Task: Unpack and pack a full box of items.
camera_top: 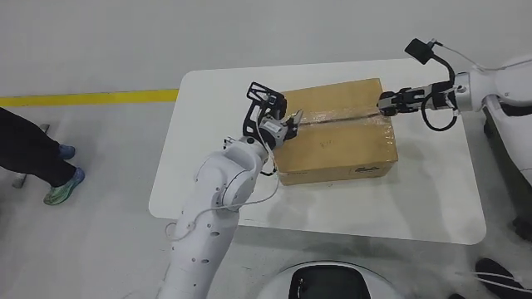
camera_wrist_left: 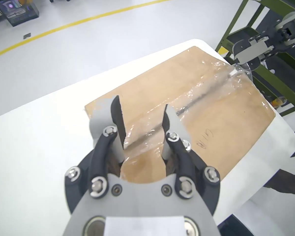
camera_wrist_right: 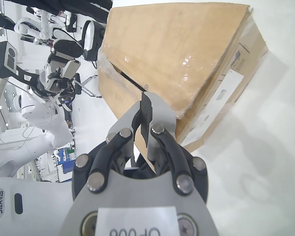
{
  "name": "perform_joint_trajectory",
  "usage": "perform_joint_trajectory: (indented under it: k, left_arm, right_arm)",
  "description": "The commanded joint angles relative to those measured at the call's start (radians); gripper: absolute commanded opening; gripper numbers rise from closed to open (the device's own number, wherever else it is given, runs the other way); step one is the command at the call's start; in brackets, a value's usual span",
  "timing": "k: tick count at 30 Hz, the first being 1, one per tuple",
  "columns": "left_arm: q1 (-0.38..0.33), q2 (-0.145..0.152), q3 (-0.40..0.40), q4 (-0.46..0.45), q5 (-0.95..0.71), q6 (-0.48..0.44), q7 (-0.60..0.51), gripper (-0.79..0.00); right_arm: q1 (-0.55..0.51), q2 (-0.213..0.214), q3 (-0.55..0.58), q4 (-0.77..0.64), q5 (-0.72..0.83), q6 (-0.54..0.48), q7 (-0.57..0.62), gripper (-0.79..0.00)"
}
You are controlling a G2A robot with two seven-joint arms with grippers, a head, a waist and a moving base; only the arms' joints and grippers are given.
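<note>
On the white table, a brown box, lying flat near the middle, flaps closed. Clear tape along the crack on top, crinkly and shiny. Over one end of that crack, the left gripper, fingers spread wide, holding nothing. At the other end, the right gripper, fingers pinched tight together right at the tape's edge. Tape between them or not: cannot tell. The two grippers well apart.
</note>
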State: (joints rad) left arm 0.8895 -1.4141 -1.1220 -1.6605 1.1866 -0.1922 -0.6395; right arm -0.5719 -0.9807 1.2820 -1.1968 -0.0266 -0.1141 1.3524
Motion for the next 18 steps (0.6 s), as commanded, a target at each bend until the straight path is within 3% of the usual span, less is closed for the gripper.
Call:
perform_joint_trajectory:
  k: [1,7,18]
  left_arm:
    - [-0.021,-0.004,0.021,0.024,-0.007,0.002,-0.015,-0.554]
    - [-0.074,-0.017,0.07,0.086,-0.022,0.02,-0.032,-0.782]
    - [-0.123,-0.032,0.126,0.176,0.001,0.064,-0.081,-0.785]
  right_arm:
    - [0.008,0.0,-0.011,0.012,0.0,-0.001,0.0,-0.785]
    - [0.03,-0.002,-0.042,0.042,-0.008,-0.012,-0.001,-0.785]
    - [0.068,-0.003,-0.085,0.08,-0.005,-0.028,-0.002,-0.785]
